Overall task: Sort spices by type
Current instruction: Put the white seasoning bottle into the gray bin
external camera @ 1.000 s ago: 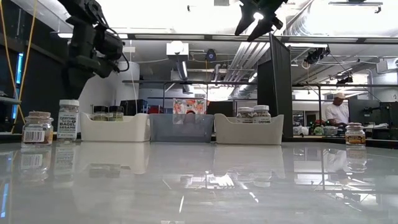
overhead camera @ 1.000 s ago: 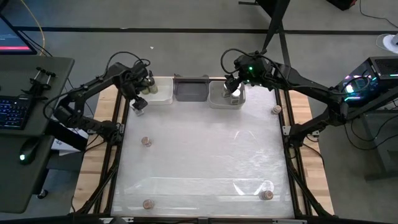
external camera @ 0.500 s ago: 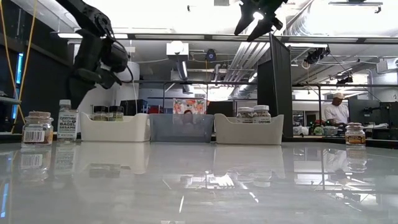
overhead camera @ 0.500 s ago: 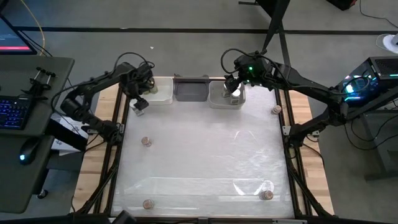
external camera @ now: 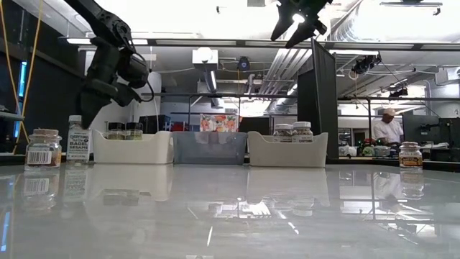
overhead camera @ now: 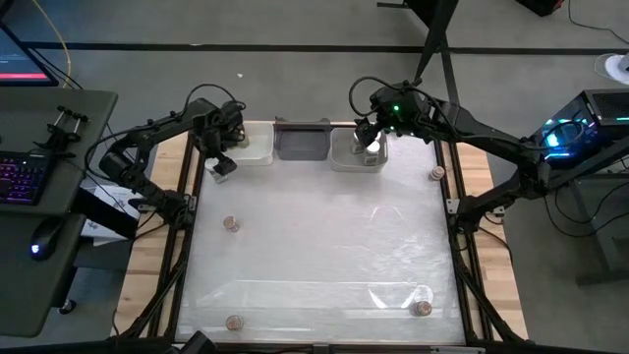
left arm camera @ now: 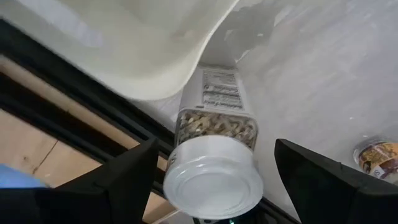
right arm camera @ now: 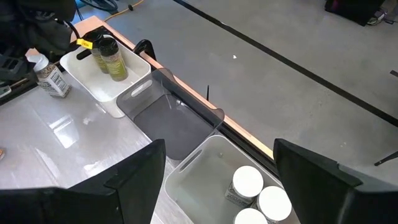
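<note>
A white-capped spice jar (left arm camera: 214, 177) stands upright on the table at the far left (overhead camera: 223, 167), just outside the left white bin (overhead camera: 252, 146). My left gripper (left arm camera: 214, 186) is open and points down over it, one finger on each side of the cap and both clear of it. My right gripper (overhead camera: 368, 138) hangs open, high over the right white bin (right arm camera: 205, 168), which holds white-capped jars (right arm camera: 247, 180). Two dark-capped jars (right arm camera: 109, 57) stand in the left bin.
A grey bin (overhead camera: 302, 143) sits between the two white bins along the far edge. Cork-capped jars stand loose on the table at the left (overhead camera: 231, 224), near left (overhead camera: 234, 322), near right (overhead camera: 421, 308) and right edge (overhead camera: 436, 173). The table's middle is bare.
My left gripper has come down toward the white-capped jar by the left bin and has tipped more steeply downward. The jar has stayed on the table.
</note>
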Controlling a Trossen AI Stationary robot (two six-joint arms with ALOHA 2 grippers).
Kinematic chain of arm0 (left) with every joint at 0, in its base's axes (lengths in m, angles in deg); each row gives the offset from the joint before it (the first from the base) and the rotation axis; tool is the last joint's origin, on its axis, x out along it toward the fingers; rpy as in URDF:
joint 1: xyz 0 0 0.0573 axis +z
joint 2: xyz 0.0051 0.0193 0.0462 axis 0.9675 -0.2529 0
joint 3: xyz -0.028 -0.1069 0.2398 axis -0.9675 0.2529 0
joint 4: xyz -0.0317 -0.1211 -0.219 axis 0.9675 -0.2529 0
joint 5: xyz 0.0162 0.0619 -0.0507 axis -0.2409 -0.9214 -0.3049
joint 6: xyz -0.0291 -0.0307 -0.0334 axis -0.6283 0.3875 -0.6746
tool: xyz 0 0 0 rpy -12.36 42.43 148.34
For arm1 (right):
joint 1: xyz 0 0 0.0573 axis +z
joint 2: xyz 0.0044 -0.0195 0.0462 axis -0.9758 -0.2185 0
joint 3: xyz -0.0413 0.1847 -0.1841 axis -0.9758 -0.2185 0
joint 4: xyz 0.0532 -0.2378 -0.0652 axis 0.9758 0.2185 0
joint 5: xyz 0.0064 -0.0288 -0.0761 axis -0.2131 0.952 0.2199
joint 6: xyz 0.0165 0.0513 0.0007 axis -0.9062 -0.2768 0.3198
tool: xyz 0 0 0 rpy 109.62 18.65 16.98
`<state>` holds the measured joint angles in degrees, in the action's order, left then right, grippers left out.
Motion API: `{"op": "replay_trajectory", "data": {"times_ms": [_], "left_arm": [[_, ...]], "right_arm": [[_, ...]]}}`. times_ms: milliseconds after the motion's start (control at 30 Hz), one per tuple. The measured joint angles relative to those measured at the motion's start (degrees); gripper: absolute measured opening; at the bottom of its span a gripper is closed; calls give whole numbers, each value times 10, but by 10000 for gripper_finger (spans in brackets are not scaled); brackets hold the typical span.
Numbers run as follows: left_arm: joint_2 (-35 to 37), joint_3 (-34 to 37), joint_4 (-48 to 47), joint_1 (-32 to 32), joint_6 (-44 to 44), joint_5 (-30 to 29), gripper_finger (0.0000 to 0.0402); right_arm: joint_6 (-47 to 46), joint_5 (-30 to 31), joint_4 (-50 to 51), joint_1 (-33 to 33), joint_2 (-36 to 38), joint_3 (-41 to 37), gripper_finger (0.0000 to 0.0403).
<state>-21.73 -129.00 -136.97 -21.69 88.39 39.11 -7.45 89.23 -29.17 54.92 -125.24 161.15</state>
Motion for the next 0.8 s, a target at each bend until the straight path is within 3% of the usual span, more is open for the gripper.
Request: {"op": "replay_trajectory", "data": {"times_ms": [800], "left_arm": [[0, 0, -17, 0, -8, -8, 310]], "right_arm": [[0, 0, 0, 0, 0, 0, 293]]}}
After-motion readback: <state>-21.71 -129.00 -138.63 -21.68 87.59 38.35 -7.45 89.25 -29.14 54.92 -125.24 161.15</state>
